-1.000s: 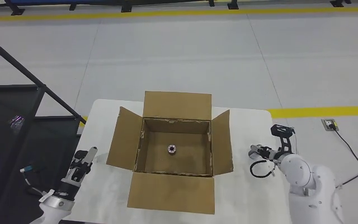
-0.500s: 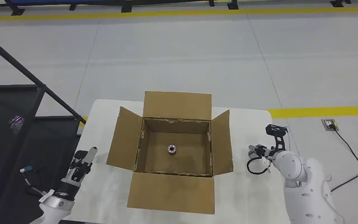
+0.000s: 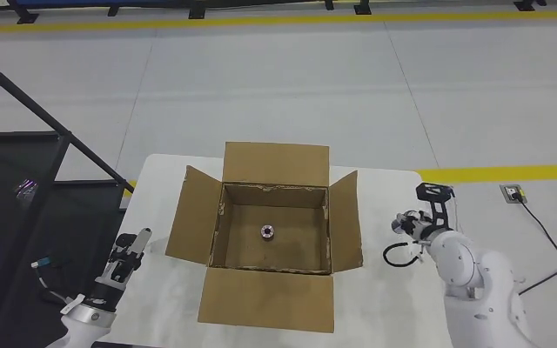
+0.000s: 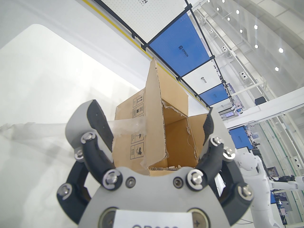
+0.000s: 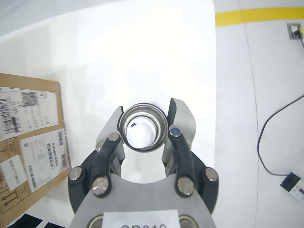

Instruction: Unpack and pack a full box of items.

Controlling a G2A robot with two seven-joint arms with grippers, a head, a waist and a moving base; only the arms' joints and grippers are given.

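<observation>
From the top view, the box (image 3: 277, 163) stands open in the middle of the table (image 3: 383, 296), with one small round item (image 3: 267, 231) on its floor. My right gripper (image 3: 402, 224) is at 3 o'clock from it and my left gripper (image 3: 139, 237) at 8 o'clock.

In the left wrist view, the fingers are apart and hold nothing.

In the right wrist view, the fingers are clamped on a can (image 5: 143, 129) over bare table. I judge I should keep it level and pass above the side flap (image 3: 346, 222).

Since half a second ago the right wrist has gone slightly toward 12 o'clock. The left arm is unchanged.
</observation>
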